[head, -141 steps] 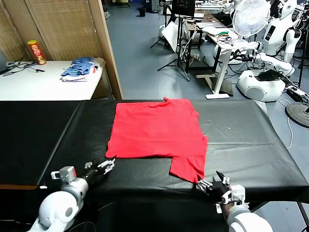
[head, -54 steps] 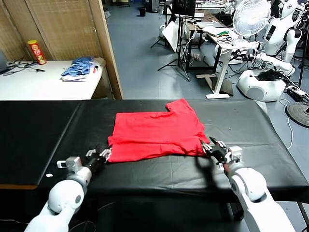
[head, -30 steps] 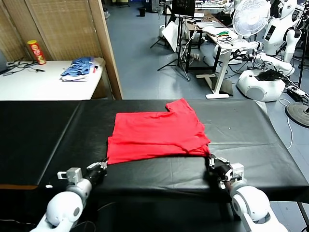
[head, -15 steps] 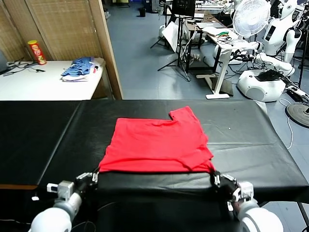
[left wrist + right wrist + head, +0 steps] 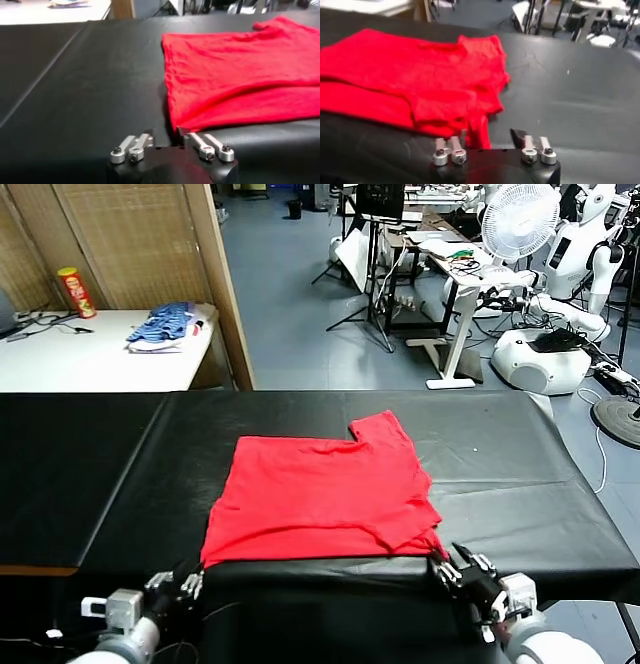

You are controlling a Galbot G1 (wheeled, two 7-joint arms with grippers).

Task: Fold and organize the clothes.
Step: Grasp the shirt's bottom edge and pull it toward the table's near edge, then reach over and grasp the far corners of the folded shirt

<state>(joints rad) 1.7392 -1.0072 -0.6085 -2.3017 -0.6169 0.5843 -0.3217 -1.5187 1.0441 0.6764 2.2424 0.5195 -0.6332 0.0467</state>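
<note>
The clothes, a plain red T-shirt (image 5: 320, 494), lie folded flat in the middle of the black table (image 5: 520, 464), with one sleeve pointing to the far side. My left gripper (image 5: 185, 586) sits at the table's near edge, just short of the shirt's front left corner. In the left wrist view it (image 5: 167, 140) is open, and the shirt (image 5: 240, 75) corner lies at one fingertip. My right gripper (image 5: 455, 569) is at the front right corner. In the right wrist view it (image 5: 490, 137) is open, with a loose strip of the shirt (image 5: 410, 75) lying between the jaws.
A white side table (image 5: 90, 359) at the back left carries a blue striped heap of fabric (image 5: 160, 324) and a red can (image 5: 75, 292). A wooden partition (image 5: 215, 274) stands behind. Other robots (image 5: 560, 294) and a fan (image 5: 518, 219) are past the far right edge.
Both grippers drew back toward the near edge, dragging the shirt's front hem with them. They then opened and let go of the two front corners.
</note>
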